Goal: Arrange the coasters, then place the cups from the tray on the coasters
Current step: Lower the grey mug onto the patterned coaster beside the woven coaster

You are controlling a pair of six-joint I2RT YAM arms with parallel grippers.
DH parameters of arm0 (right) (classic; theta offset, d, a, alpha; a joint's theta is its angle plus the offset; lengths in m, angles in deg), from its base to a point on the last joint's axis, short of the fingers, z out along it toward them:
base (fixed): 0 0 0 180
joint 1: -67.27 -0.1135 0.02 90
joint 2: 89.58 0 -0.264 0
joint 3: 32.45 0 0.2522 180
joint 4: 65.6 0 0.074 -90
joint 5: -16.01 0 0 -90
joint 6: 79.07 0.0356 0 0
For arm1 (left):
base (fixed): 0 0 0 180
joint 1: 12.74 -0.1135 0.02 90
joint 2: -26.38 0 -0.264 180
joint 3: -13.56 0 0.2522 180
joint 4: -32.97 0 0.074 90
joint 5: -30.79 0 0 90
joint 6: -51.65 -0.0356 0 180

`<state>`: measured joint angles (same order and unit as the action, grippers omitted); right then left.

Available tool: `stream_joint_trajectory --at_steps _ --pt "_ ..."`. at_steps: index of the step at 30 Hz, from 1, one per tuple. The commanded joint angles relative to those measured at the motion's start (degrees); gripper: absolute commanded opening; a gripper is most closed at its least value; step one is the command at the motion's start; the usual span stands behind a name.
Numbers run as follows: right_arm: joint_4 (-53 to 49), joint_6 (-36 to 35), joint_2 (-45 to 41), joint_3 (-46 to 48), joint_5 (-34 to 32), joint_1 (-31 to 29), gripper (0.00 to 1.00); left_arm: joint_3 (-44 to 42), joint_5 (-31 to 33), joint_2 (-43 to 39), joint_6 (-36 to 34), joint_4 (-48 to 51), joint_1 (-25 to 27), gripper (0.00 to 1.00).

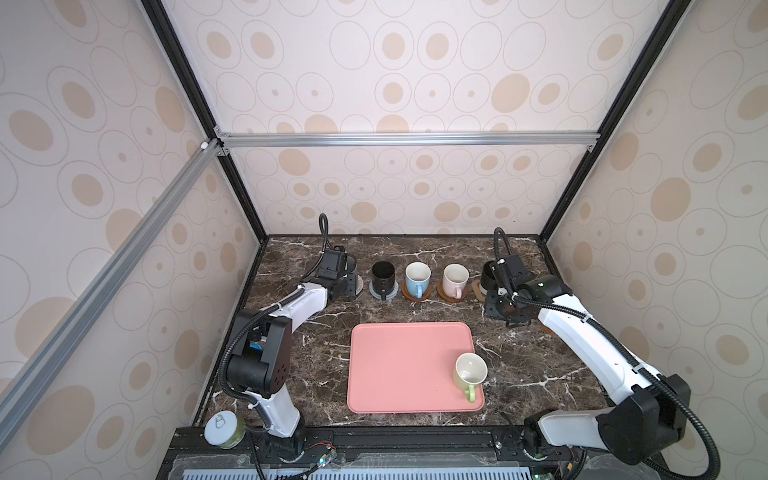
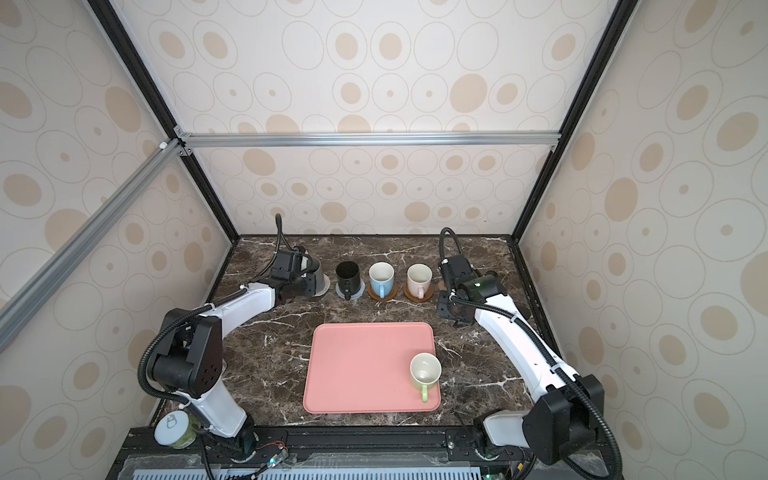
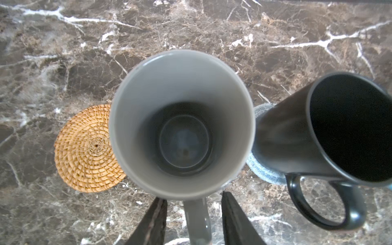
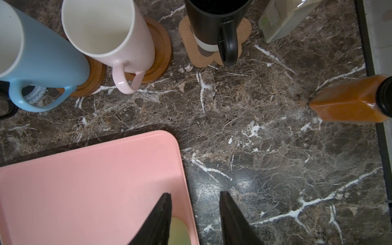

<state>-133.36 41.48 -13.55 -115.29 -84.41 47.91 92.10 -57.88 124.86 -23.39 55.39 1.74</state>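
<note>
The grey cup [image 3: 182, 118] stands upright at the left end of the back row on a pale woven coaster [image 2: 327, 286], beside the tan rattan coaster [image 3: 84, 148]. My left gripper [image 3: 194, 197] is open, its jaws either side of the grey handle with gaps. Along the row stand a black cup [image 1: 383, 276] on the grey-blue coaster [image 3: 263, 169], the light blue cup [image 1: 417, 277] and pink cup [image 1: 455, 279] on wooden discs, and a black cup [image 4: 214, 21] on the paw coaster [image 4: 191, 42]. The green cup [image 1: 470, 370] stands on the pink tray [image 1: 399, 365]. My right gripper [image 4: 195, 193] hangs open and empty over the tray's far right corner.
An amber bottle [image 4: 347, 101] and a clear packet [image 4: 282, 19] stand by the right wall. A white-lidded can [image 1: 220, 428] sits at the front left corner. Patterned walls close in the dark marble table [image 1: 316, 353] on three sides.
</note>
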Motion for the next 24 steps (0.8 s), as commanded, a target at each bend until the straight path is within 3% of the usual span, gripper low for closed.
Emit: stream_joint_trajectory --at_steps 1,24 --pt "-0.8 0.4 -0.4 0.2 -0.5 0.4 0.41 2.4 0.5 -0.5 -0.8 0.2 -0.5 0.52" --pt "-0.8 0.4 -0.9 0.5 -0.7 0.5 0.41 4.2 0.0 -5.4 0.2 4.8 -0.5 0.85"
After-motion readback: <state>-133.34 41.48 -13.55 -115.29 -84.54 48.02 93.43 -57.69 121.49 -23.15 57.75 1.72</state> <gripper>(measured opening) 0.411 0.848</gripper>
